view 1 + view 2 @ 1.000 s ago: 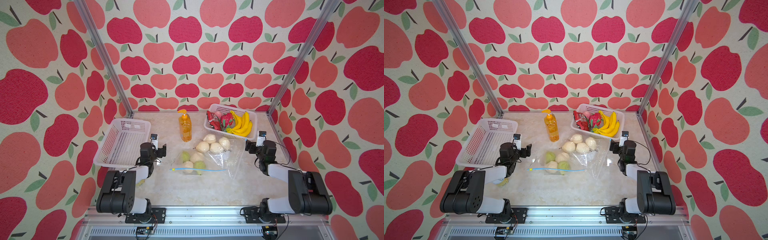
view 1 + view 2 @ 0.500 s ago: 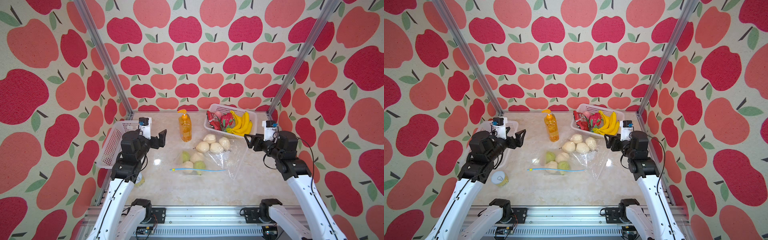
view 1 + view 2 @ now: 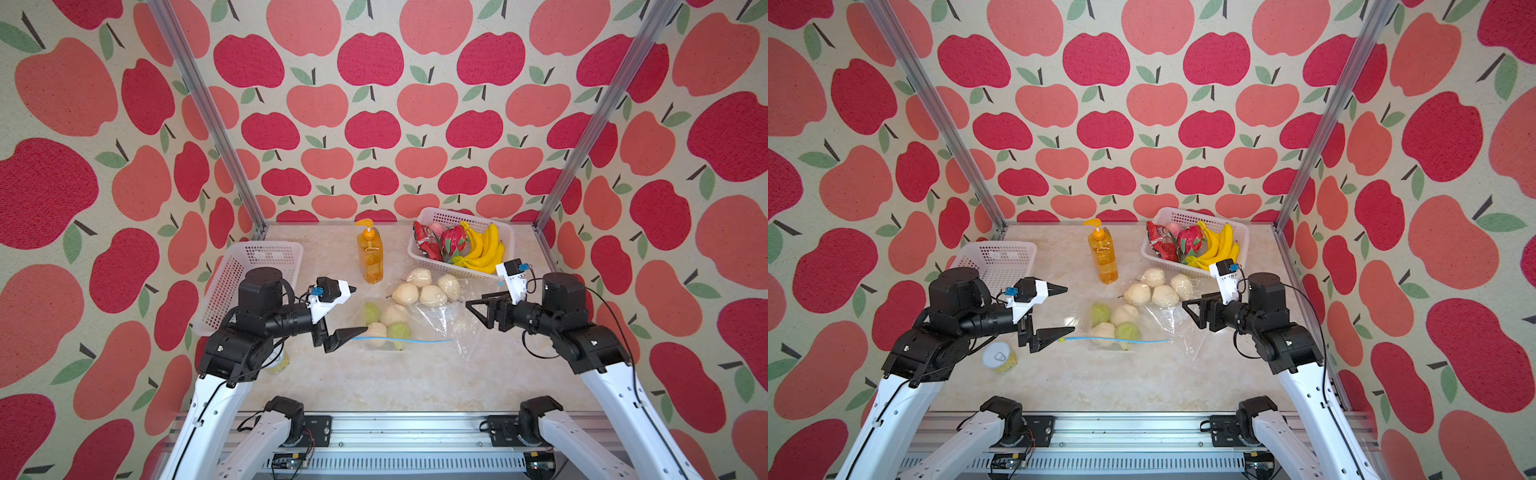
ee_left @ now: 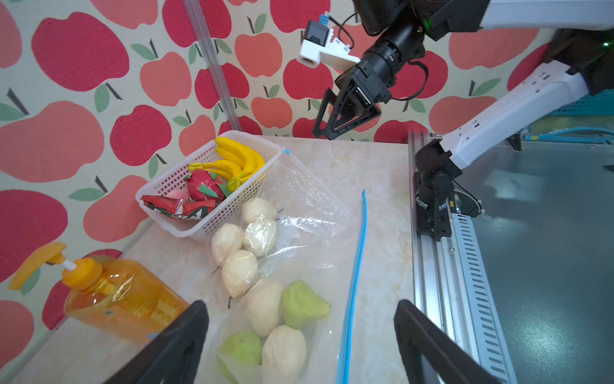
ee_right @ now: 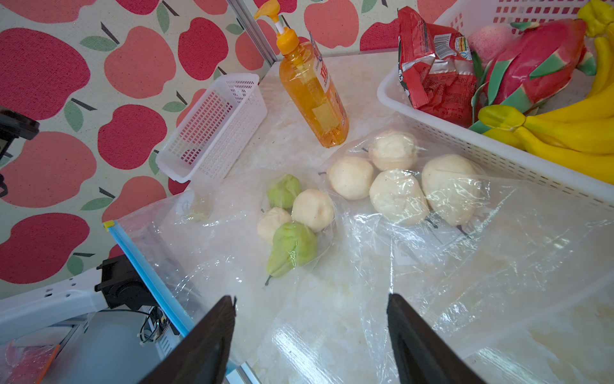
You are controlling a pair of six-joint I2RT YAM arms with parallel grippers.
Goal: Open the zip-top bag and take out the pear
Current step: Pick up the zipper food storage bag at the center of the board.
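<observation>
The clear zip-top bag [image 3: 422,332] lies flat at mid-table, its blue zip strip [image 3: 411,341] along the near edge. Inside are green and pale pears [image 3: 398,331], also seen in the wrist views [image 4: 304,304] [image 5: 292,247]. My left gripper [image 3: 359,309] [image 3: 1070,308] hovers open just left of the bag, above the table, with nothing between its fingers [image 4: 186,332]. My right gripper [image 3: 473,311] [image 3: 1190,313] hangs open at the bag's right side, above crumpled plastic and empty; its fingers [image 5: 212,332] frame bare film.
A second clear bag with several pale pears [image 3: 428,291] lies behind the first. Behind it a white basket [image 3: 424,259] holds bananas, dragon fruit and a snack pack. An orange pump bottle [image 3: 370,259] stands mid-back, an empty white basket [image 3: 249,270] left, a yellow tin [image 3: 998,357] by the left arm.
Both arms have lifted off their low folded rest and swung inward toward the bags. The right jaws have narrowed a little but stay open.
</observation>
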